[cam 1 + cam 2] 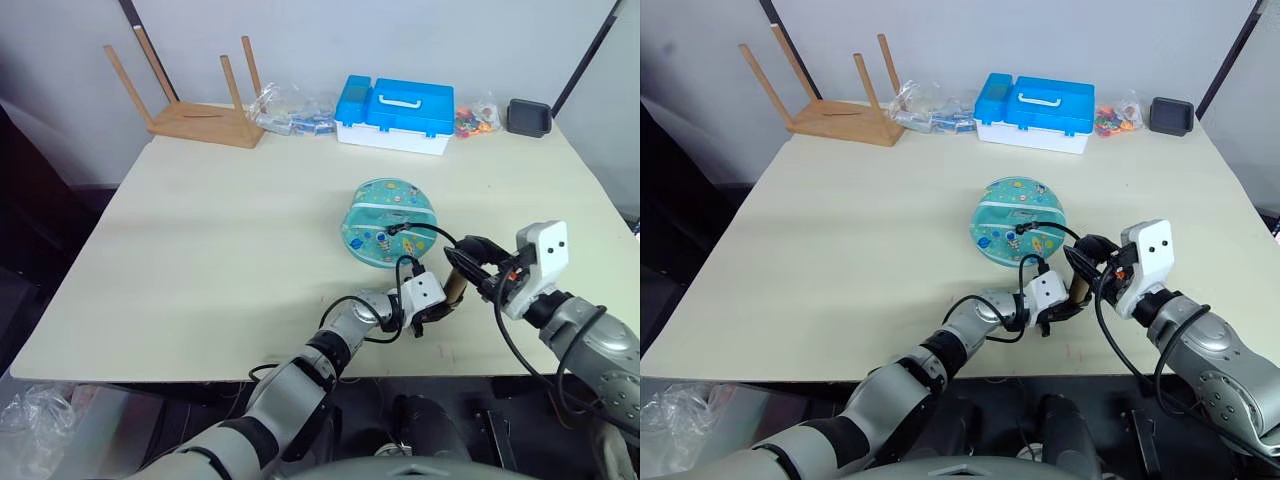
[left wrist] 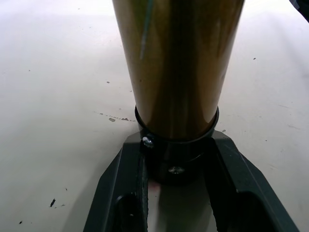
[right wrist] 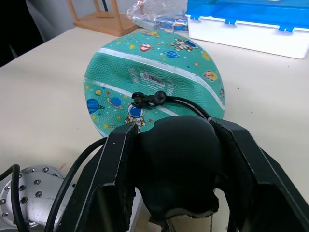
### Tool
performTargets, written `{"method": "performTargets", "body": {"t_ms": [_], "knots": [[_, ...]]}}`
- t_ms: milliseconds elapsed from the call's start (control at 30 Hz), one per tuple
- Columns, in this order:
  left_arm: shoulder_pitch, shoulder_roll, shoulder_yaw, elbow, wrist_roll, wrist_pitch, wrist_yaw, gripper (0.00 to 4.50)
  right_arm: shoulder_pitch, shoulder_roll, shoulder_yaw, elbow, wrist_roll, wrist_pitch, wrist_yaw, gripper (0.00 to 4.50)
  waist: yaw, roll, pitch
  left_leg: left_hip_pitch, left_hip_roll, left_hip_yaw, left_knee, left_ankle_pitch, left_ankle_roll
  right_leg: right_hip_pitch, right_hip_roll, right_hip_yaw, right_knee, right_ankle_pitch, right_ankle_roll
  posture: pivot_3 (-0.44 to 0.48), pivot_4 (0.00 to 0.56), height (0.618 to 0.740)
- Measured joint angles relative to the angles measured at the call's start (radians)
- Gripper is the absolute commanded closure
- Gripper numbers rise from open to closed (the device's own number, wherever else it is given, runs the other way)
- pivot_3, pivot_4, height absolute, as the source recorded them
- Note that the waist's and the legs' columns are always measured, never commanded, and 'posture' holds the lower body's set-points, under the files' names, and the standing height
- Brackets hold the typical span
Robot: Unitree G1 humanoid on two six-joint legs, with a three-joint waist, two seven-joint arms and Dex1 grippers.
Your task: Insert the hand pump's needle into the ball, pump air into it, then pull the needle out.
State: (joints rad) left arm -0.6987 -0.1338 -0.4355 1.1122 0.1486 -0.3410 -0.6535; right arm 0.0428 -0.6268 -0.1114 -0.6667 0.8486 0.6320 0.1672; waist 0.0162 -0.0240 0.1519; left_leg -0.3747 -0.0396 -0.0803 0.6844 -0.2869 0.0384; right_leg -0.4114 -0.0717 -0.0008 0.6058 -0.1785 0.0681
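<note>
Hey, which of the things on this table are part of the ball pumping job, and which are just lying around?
In the job:
ball
hand pump, held by the left gripper
pump handle, held by the right gripper
hose fitting at the ball

Lying about:
blue-and-white plastic case
upturned wooden stool
clear plastic bag
small black tray

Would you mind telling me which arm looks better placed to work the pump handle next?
Probably the right: its pincer is shut on the black handle, while the left pincer steadies the hand pump, hose running to the ball.
</note>
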Motion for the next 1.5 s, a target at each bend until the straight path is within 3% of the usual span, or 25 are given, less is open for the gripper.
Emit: {"method": "performTargets", "body": {"t_ms": [167, 367, 567, 733, 1100, 1267, 1500], "knots": [[-0.003, 0.007, 0.012, -0.001, 0.005, -0.001, -0.006, 3.42, -0.046, -0.041, -0.112, -0.031, 0.145, 0.057, -0.014, 2.68, -0.001, 0.001, 0.001, -0.002, 0.000, 0.000, 0.000, 0.000, 0.000, -0.001, 0.000, 0.000, -0.001, 0.001, 0.001, 0.000, 0.150, 0.740], [-0.006, 0.008, 0.030, -0.003, 0.007, -0.001, -0.007, 3.42, -0.177, -0.228, -0.282, -0.064, 0.509, 0.101, -0.131, 2.68, 0.000, 0.004, 0.002, -0.005, 0.000, -0.001, -0.001, 0.000, 0.000, -0.004, -0.001, -0.001, -0.002, 0.002, -0.001, 0.000, 0.150, 0.740], [-0.006, 0.008, 0.033, -0.003, 0.014, -0.001, -0.021, 3.42, -0.201, -0.329, -0.351, -0.073, 0.665, 0.105, -0.178, 2.68, 0.001, 0.004, 0.002, -0.006, 0.000, 0.000, -0.001, -0.002, 0.003, -0.003, -0.001, -0.001, -0.004, 0.003, -0.003, 0.000, 0.150, 0.740], [-0.004, 0.010, 0.033, -0.002, 0.019, 0.000, -0.020, 3.42, -0.151, -0.304, -0.343, -0.082, 0.602, 0.087, -0.154, 2.68, 0.000, 0.001, 0.000, -0.004, 0.000, 0.000, -0.001, -0.002, 0.003, -0.002, -0.001, 0.000, -0.004, 0.003, -0.003, 0.000, 0.150, 0.740], [0.006, 0.009, 0.034, 0.011, 0.047, 0.010, -0.017, 3.42, 0.011, -0.103, -0.066, -0.010, 0.178, -0.012, -0.016, 2.68, 0.000, -0.008, -0.027, 0.000, 0.003, -0.001, -0.002, -0.003, 0.003, 0.001, 0.001, -0.002, -0.004, -0.001, -0.001, 0.000, 0.150, 0.740], [0.008, 0.008, 0.035, 0.018, 0.055, 0.012, -0.014, 3.42, 0.063, -0.017, 0.037, 0.084, 0.008, -0.079, 0.059, 2.68, -0.001, -0.008, -0.028, 0.013, 0.004, -0.001, -0.007, -0.003, 0.003, 0.011, 0.001, -0.002, -0.004, -0.005, -0.004, 0.000, 0.150, 0.740], [0.008, 0.007, 0.042, 0.017, 0.056, 0.008, -0.019, 3.42, 0.001, -0.013, -0.018, 0.094, 0.020, -0.021, 0.087, 2.69, -0.001, 0.000, -0.025, 0.013, 0.004, -0.001, -0.007, -0.003, 0.003, 0.010, 0.001, -0.003, -0.004, -0.005, -0.003, 0.000, 0.150, 0.740]]}}
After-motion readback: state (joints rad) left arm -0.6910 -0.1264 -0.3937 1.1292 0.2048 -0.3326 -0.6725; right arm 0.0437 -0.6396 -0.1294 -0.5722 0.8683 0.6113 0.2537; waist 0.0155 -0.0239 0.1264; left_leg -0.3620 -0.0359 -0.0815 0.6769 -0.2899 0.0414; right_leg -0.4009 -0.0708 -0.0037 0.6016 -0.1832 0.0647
